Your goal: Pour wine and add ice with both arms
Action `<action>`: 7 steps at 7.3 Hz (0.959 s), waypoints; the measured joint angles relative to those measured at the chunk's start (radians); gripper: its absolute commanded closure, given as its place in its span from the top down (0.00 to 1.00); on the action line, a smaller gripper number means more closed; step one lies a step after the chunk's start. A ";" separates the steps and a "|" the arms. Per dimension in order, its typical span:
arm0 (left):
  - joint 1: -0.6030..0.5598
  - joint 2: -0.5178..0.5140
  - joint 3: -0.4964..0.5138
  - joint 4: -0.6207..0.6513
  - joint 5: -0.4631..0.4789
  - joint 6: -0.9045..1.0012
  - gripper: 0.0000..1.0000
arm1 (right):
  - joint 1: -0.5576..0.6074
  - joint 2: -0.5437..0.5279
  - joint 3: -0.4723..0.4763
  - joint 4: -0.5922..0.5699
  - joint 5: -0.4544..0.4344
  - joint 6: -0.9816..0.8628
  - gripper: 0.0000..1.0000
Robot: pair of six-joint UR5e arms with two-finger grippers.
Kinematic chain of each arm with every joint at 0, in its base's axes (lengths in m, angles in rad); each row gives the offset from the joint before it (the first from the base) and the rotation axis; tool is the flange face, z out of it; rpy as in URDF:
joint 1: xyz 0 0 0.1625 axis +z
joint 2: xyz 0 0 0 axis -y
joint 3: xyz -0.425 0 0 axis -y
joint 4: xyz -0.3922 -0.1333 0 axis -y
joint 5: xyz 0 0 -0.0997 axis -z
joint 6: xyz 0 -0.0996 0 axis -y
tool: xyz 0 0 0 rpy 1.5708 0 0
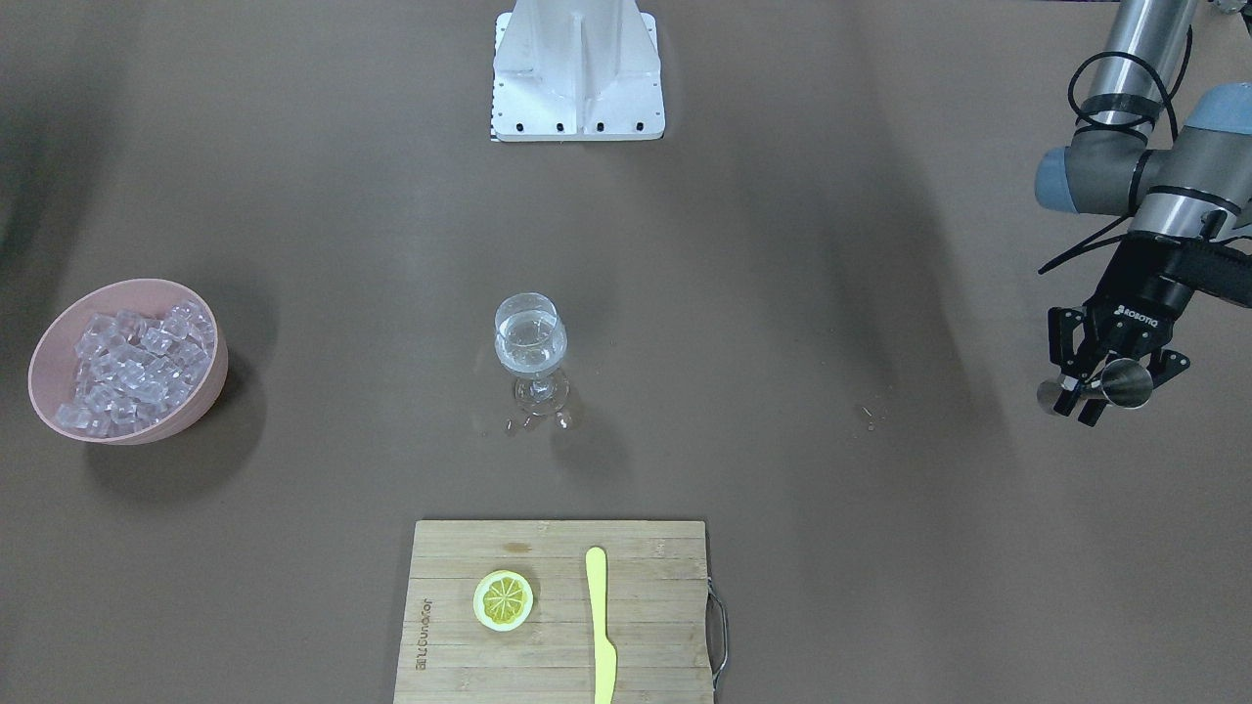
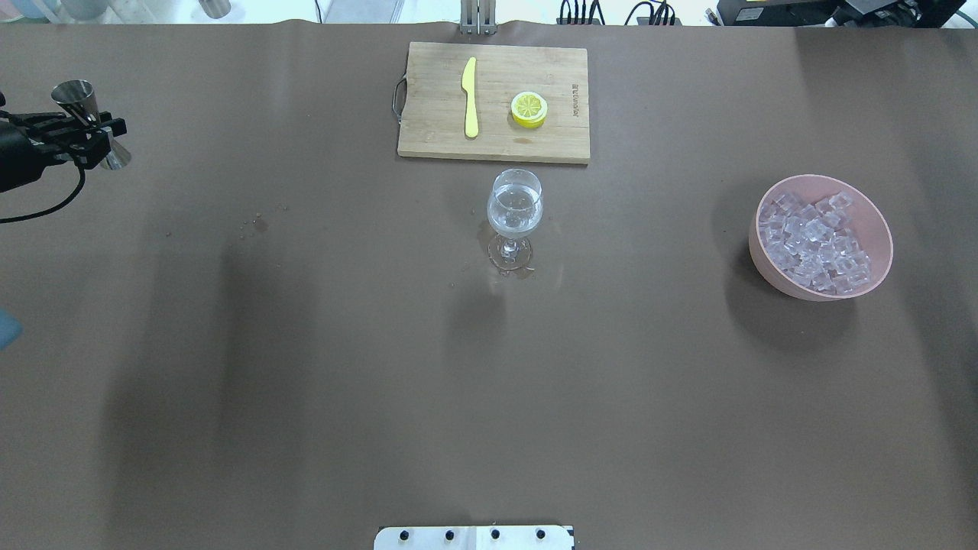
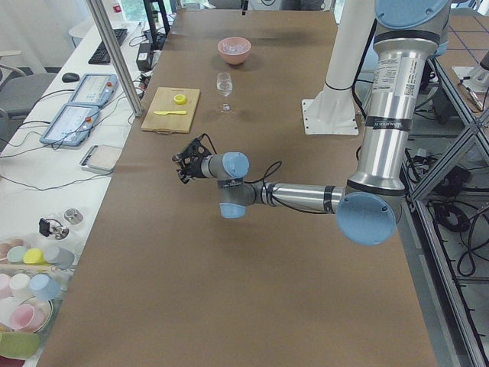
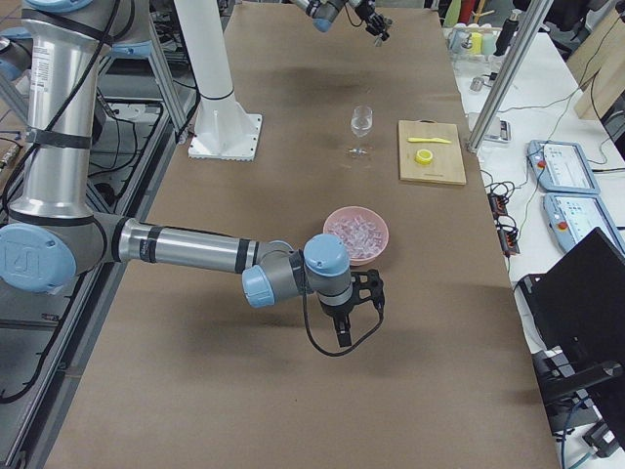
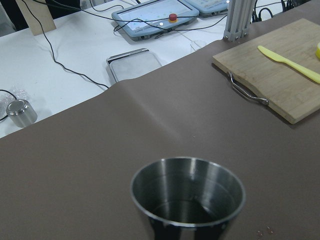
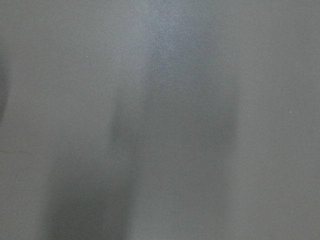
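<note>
Out at the table's (image 2: 306, 382) left end, the left gripper (image 2: 92, 134) hangs above the surface with its fingers clamped on the waist of a steel jigger (image 2: 74, 96). Seen from the left wrist, the jigger's (image 5: 187, 197) mouth faces the camera, and its dark bottom seems to hold a thin film of liquid, though the reflections make that hard to judge.

The wine (image 2: 516, 215) sits in the glass (image 2: 515, 191), which stands upright at the middle of the table, well apart from the jigger. It fills the lower part of the bowl of the glass. A few drops (image 1: 536, 422) lie on the table around the foot.

The ice (image 2: 815, 244) is heaped in a pink bowl (image 2: 764, 263) toward the table's right end, well apart from the glass.

The right gripper (image 4: 347, 327) shows only in the side view, hanging over bare table just beside the bowl (image 4: 337, 217) on its near side. Its fingers stand open, and its own wrist camera shows only blurred table.

Beyond the glass lies a wooden board (image 2: 428, 99) carrying a lemon slice (image 2: 529, 108) and a yellow knife (image 2: 471, 95), the two apart from each other.
</note>
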 measured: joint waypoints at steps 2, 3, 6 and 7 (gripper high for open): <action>0.101 0.013 0.041 -0.126 0.160 -0.086 0.00 | 0.000 0.000 -0.001 0.000 0.000 0.001 1.00; 0.185 0.016 0.044 -0.147 0.276 -0.108 0.00 | 0.000 0.000 -0.001 0.000 0.000 0.001 1.00; 0.380 0.009 -0.015 0.008 0.552 -0.112 0.00 | 0.000 0.000 -0.003 0.000 0.000 0.001 1.00; 0.389 0.008 -0.092 0.170 0.566 -0.115 0.00 | 0.000 0.001 -0.004 0.000 0.000 0.001 1.00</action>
